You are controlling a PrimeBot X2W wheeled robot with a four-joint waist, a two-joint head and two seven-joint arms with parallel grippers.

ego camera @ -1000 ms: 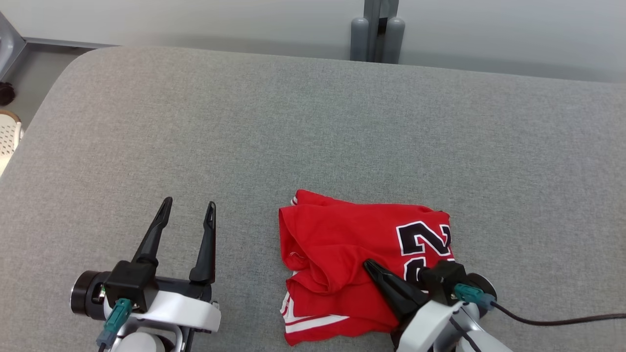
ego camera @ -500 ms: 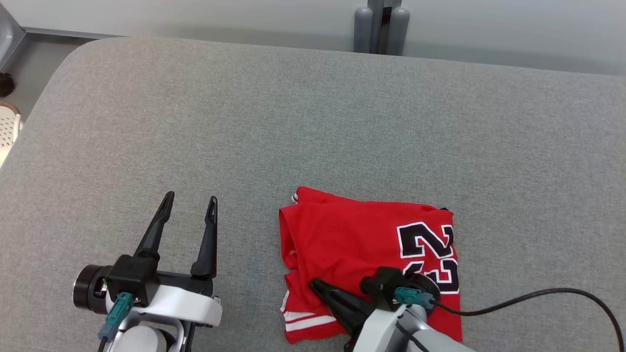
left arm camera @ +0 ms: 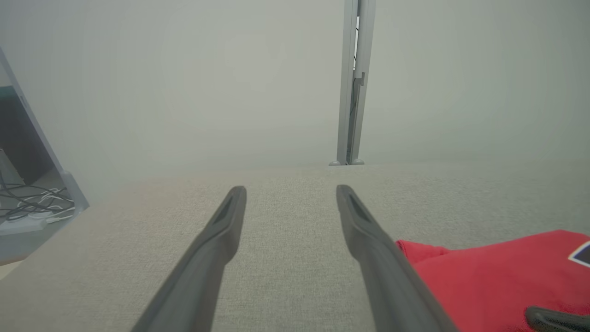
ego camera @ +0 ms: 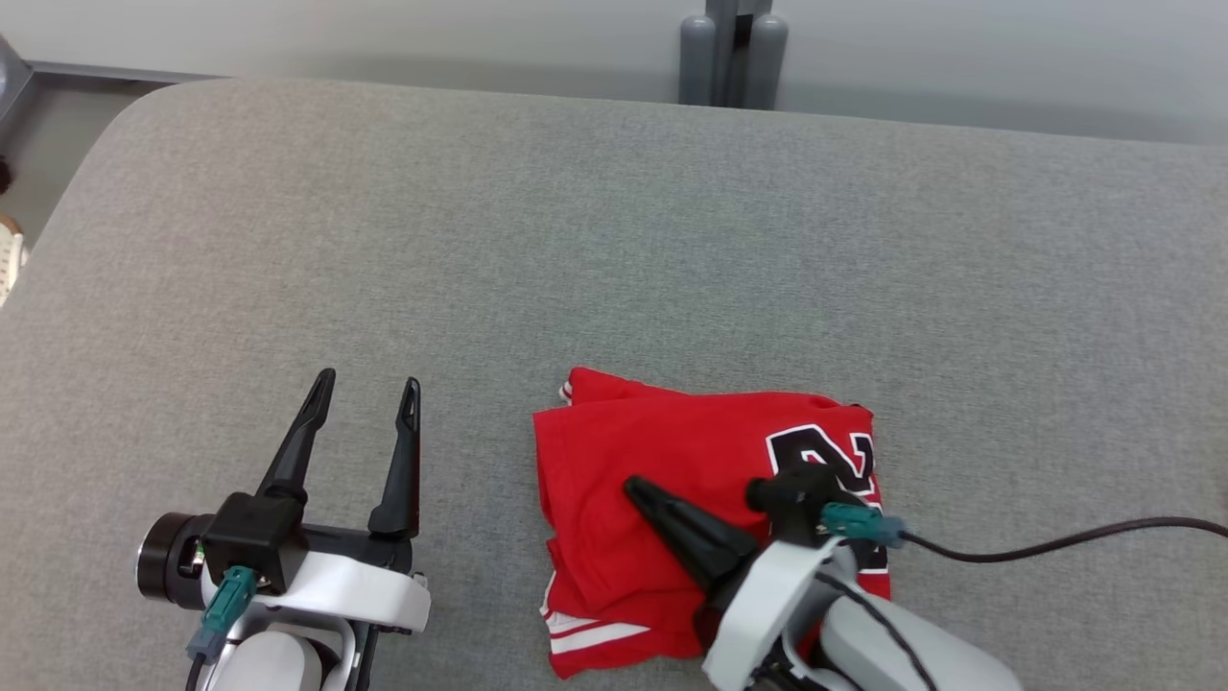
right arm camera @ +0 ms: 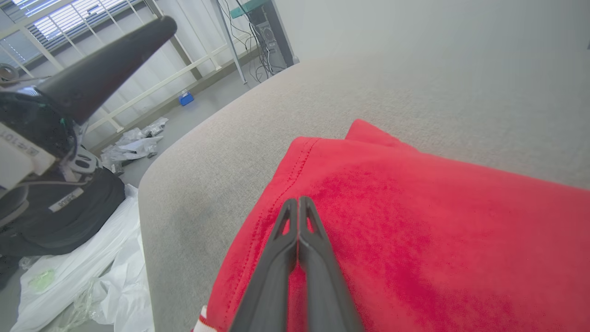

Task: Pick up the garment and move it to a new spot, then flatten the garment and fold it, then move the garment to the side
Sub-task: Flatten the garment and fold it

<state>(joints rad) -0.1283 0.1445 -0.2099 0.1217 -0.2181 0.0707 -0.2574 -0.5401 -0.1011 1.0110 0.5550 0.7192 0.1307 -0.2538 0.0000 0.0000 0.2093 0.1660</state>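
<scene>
The garment (ego camera: 652,446) is a red jersey with a black number and white trim, lying folded on the grey padded table (ego camera: 576,240) near its front edge. My right gripper (ego camera: 633,488) is shut, its fingers laid over the jersey's left half and pointing up-left. In the right wrist view the closed tips (right arm camera: 298,203) rest on the red fabric (right arm camera: 415,221) near its hemmed edge, with no cloth pinched between them. My left gripper (ego camera: 367,387) stands open and empty on bare table left of the garment. In the left wrist view it (left arm camera: 291,191) is open, with the garment (left arm camera: 498,276) at the lower right.
A grey post (ego camera: 731,53) rises behind the table's far edge. A black cable (ego camera: 1055,549) trails right from my right wrist. The table's rounded left corner drops to a floor with white plastic bags (right arm camera: 92,276).
My shut right gripper has swept leftward across the garment, then up a little. The rumpled left part of the jersey now lies flatter. The left gripper has held still; the camera has shifted slightly.
</scene>
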